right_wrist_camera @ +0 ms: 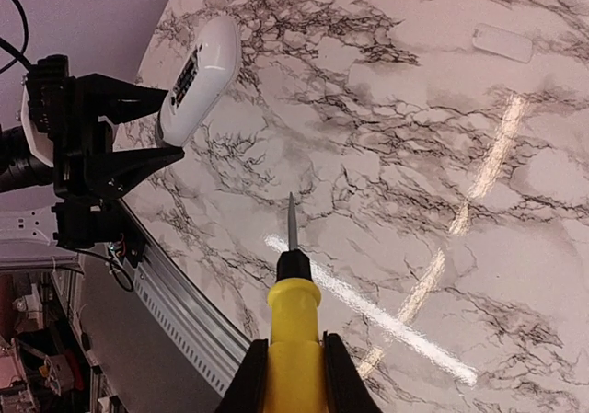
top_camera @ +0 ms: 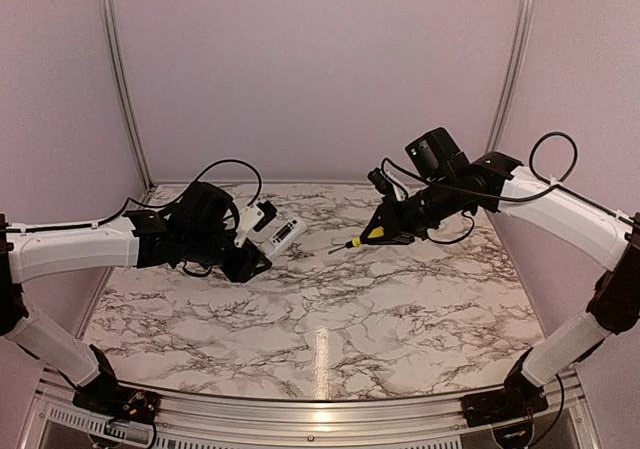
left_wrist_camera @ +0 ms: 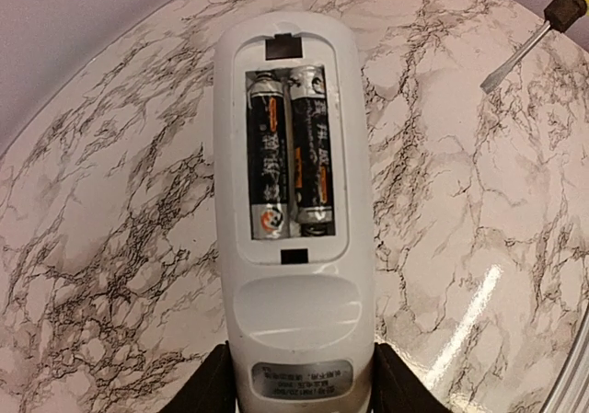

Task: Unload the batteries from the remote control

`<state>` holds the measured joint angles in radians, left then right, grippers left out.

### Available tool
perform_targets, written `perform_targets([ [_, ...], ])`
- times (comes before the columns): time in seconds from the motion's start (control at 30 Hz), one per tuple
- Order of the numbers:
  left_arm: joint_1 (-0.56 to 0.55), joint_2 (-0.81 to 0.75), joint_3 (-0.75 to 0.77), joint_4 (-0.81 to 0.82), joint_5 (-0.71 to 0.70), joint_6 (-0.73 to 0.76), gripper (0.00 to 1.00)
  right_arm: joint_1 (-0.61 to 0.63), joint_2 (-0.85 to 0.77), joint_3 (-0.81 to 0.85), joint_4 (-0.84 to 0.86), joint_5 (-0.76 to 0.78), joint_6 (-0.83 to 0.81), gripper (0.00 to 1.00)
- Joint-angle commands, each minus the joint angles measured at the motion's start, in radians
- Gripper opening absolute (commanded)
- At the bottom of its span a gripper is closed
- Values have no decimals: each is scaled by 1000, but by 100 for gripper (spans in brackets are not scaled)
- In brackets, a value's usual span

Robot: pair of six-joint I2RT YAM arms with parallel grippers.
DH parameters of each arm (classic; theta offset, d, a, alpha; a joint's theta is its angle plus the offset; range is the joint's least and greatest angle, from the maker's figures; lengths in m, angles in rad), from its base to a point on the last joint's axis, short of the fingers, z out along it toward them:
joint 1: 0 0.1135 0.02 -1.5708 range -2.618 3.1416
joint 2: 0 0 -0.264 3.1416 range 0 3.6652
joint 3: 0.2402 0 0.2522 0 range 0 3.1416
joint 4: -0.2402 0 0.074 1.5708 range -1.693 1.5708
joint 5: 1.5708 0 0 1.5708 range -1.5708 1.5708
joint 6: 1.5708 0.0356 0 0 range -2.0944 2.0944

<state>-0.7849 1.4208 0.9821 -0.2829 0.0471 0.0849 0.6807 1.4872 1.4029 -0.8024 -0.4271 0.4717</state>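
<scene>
The left jaws are closed on the remote [left_wrist_camera: 294, 321], one black finger on each long side of its near end, just by a small grey label. They hold it in the air over the far left part of the desk [top_camera: 330, 319], with the free end angled toward the far edge and a little to the right. The recessed compartment faces the left wrist camera and lies open, with no cover on it. Both batteries [left_wrist_camera: 269, 155] sit inside, side by side and lengthwise. They are dark cylinders with orange print and silver ends, and they touch along their length. The compartment takes up the half of the remote away from the jaws.

The right jaws stand narrow, clamped on the yellow handle of a screwdriver [right_wrist_camera: 293, 326], one finger on each side of it. The black collar and thin shaft stick out past the fingers. The screwdriver hangs over the desk near the middle of the far edge, and its flat tip points left toward the remote — near the free end but not touching it. In the left wrist view the tip shows off to the right of the remote, apart from the compartment.

The left arm [top_camera: 70, 249] reaches in from the left edge and the right arm [top_camera: 570, 214] from the right. A small pale flat piece [right_wrist_camera: 502, 43] lies on the desk beyond the screwdriver tip — I cannot tell what it is.
</scene>
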Motion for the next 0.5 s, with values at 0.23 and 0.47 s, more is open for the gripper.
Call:
perform_targets([
  [0.23, -123, 128, 77, -67, -74, 1, 0, 85, 37, 126, -33, 40, -27, 0],
  [0.47, -162, 157, 98, -59, -111, -15, 0, 89, 50, 149, -68, 72, -44, 0],
])
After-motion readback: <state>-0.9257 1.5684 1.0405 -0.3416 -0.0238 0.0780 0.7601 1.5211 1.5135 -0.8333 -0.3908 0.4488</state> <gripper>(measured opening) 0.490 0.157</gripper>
